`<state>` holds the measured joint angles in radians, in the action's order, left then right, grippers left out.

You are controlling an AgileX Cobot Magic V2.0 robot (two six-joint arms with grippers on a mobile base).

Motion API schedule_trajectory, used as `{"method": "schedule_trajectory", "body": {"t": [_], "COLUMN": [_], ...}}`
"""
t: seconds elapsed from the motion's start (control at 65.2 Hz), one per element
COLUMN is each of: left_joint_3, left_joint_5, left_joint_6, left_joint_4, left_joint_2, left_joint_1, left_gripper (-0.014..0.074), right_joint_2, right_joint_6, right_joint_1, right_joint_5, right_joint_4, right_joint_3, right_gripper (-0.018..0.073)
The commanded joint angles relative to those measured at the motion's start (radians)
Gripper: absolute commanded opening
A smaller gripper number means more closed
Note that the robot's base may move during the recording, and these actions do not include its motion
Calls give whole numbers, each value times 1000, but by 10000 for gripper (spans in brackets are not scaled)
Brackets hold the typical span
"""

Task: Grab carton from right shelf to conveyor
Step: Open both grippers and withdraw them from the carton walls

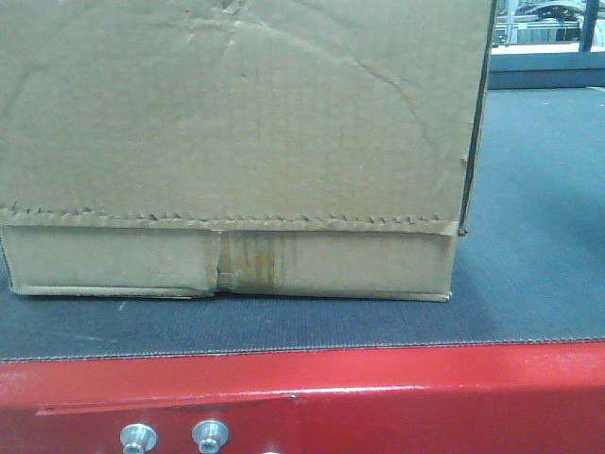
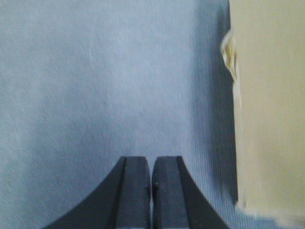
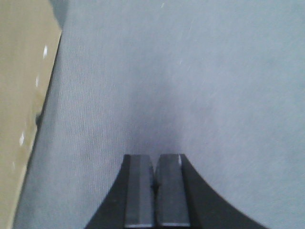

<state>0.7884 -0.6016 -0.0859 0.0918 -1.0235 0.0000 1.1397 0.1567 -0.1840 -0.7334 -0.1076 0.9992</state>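
The creased brown carton (image 1: 236,142) rests on the dark grey conveyor belt (image 1: 539,236), its jagged flap, taped seam and yellowish stain facing the front view. The red conveyor frame (image 1: 378,397) runs below. In the left wrist view my left gripper (image 2: 151,162) hangs shut over bare belt, empty, with the carton's side (image 2: 269,105) off to its right, apart from it. In the right wrist view my right gripper (image 3: 155,160) is shut and empty over the belt, with the carton (image 3: 21,95) to its left, not touching. The right shelf is out of view.
Two silver bolts (image 1: 175,437) sit in the red frame at the bottom left. Bare belt (image 1: 544,189) stretches right of the carton. Bright metal structures (image 1: 548,24) show beyond the belt's far edge at the top right.
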Motion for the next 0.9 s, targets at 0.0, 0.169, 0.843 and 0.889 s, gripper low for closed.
{"method": "schedule_trajectory", "body": {"t": [0.0,0.169,0.843,0.889], "left_joint_3": [-75,-196,-360,-360], "left_joint_5": [106,228,276,276], "left_joint_6": [9,9,9,9], "left_joint_4": [-10,25,53,53], "left_joint_2": [82,262,802,809], "left_joint_1": [1,1,1,1], "left_gripper": [11,11,11,11], "right_joint_2": [-80,-237,-865,-873], "right_joint_6": [-9,-28,-34,-34], "right_joint_1": [4,4,4,4], "right_joint_5": [131,298,562,570], "right_joint_4": [-21,-24,-24,-24], "right_joint_3": [-118,-309,-673,-673], "right_gripper": [-70,-70,-70,-70]}}
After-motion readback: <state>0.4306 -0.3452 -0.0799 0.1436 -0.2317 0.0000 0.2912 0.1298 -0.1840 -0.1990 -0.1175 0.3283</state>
